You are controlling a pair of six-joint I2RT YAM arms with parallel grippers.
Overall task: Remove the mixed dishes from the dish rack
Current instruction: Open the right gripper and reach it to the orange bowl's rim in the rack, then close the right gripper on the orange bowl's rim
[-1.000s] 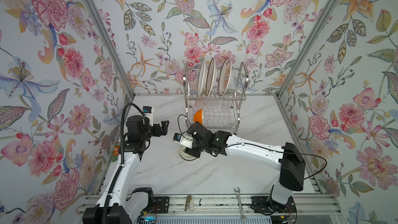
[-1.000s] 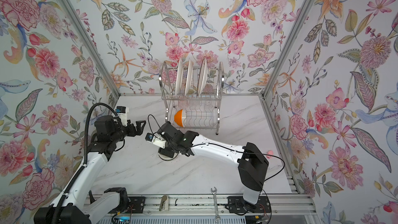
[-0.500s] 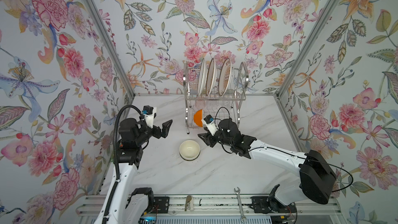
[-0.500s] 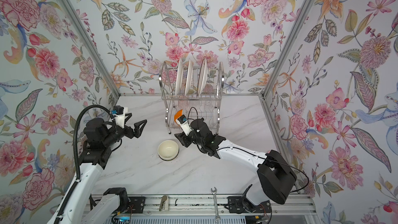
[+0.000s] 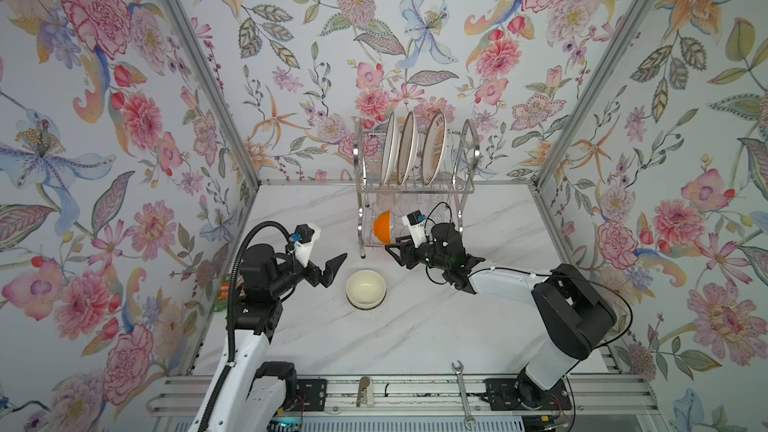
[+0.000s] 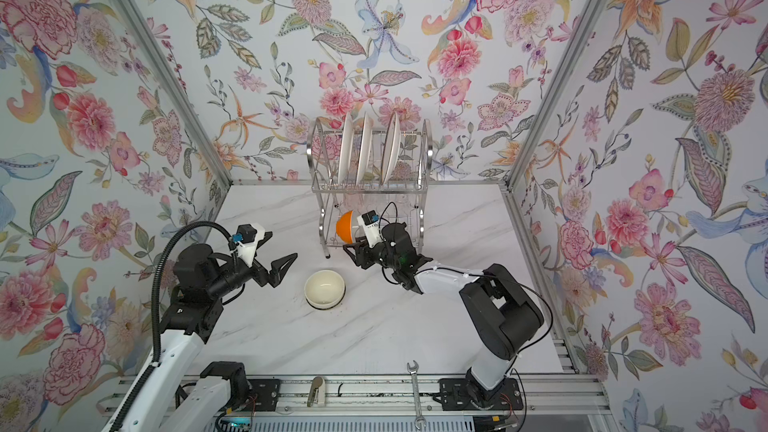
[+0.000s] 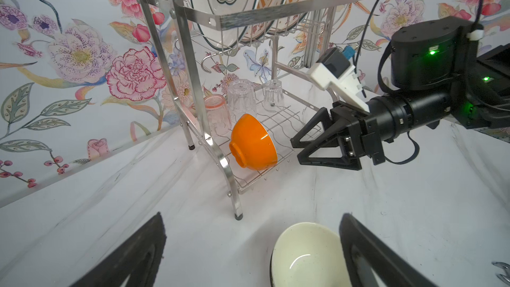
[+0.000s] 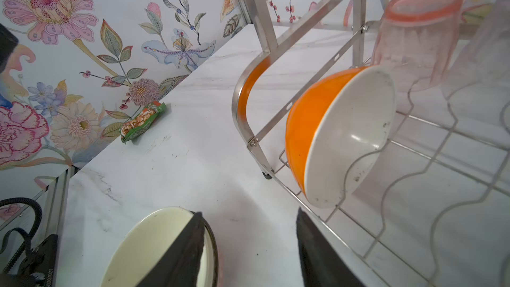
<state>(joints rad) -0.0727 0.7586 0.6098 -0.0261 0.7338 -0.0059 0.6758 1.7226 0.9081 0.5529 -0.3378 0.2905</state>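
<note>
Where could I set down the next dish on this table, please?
Bare table lies between the cream bowl and the front rail, and right of the rack toward the wall. The corner left of the rack is free too. It is crowded at the rack's front: the right gripper by the orange bowl, the left gripper by the cream bowl.

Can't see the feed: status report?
Left gripper open, empty. Right gripper open, empty, facing orange bowl in rack. Cream bowl on table. Nothing between them.
</note>
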